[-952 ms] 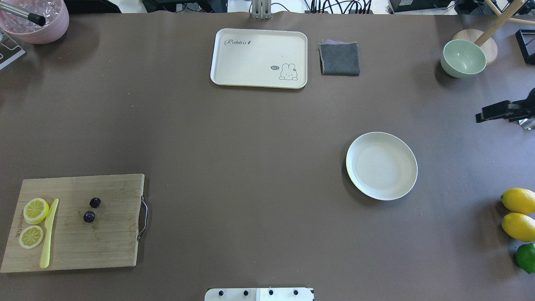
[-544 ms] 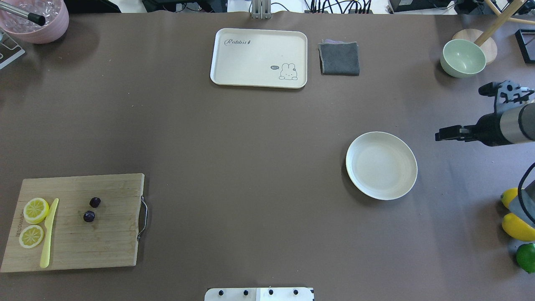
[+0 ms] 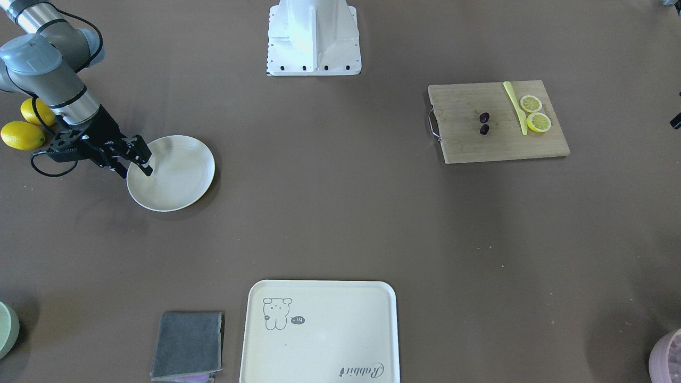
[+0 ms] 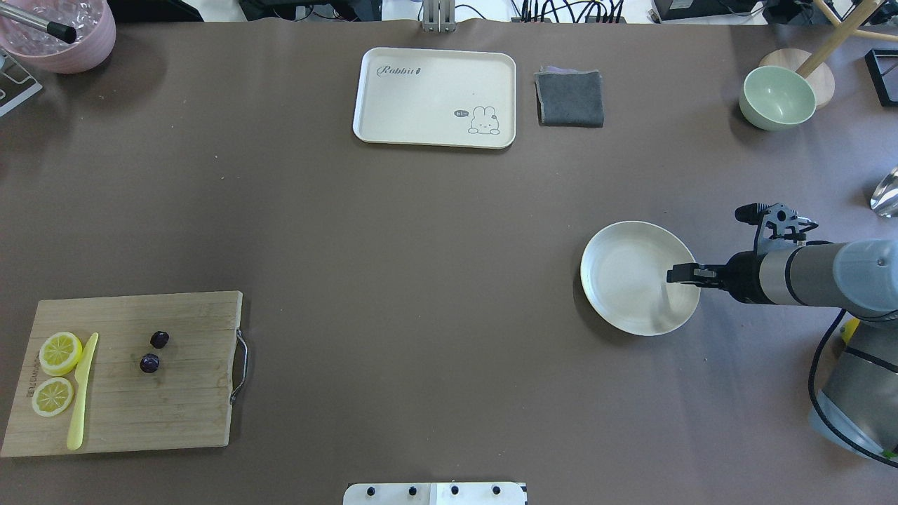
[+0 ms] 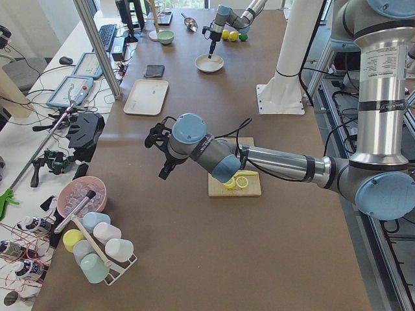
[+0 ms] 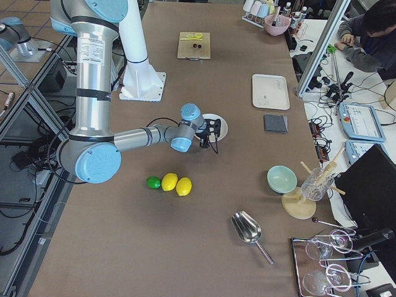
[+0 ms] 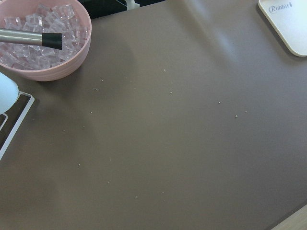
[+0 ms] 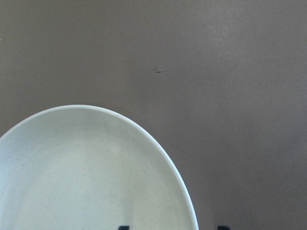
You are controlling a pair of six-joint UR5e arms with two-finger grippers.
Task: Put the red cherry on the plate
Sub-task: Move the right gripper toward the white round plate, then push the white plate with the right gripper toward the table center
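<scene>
Left pincer (image 5: 162,155): hangs above the table near the pink ice bowl (image 7: 43,40), short of the cutting board. Only the left-end view shows it, so I cannot tell whether its jaws are apart or together, and its wrist camera sees mostly bare brown table.

Cutting board (image 4: 175,407): lies at the robot's left end of the table. It carries two lemon slices (image 4: 60,353) and a yellow plastic knife (image 4: 82,393) beside them.

Red cherry (image 4: 149,363): the dark pair rests on the board just right of the knife, with nothing touching it (the stems are too thin to make out from overhead).

Middle of the table: bare brown cover lies between the board and the plate, so the two are well apart.

Plate (image 4: 617,280): sits on the robot's right half and holds nothing.

Right pincer (image 4: 673,273): hovers at the plate's right rim with its jaws closing and the rim between them. In its wrist view the two fingertips (image 8: 123,227) stand either side of the rim.

Progress: by my reading nothing is done yet, since the fruit is ungrasped and the plate is unfilled.

Left to do: pick up the cherry pair, carry it across the table and set it down inside the rim. The left arm looks the better placed for the pick.
</scene>
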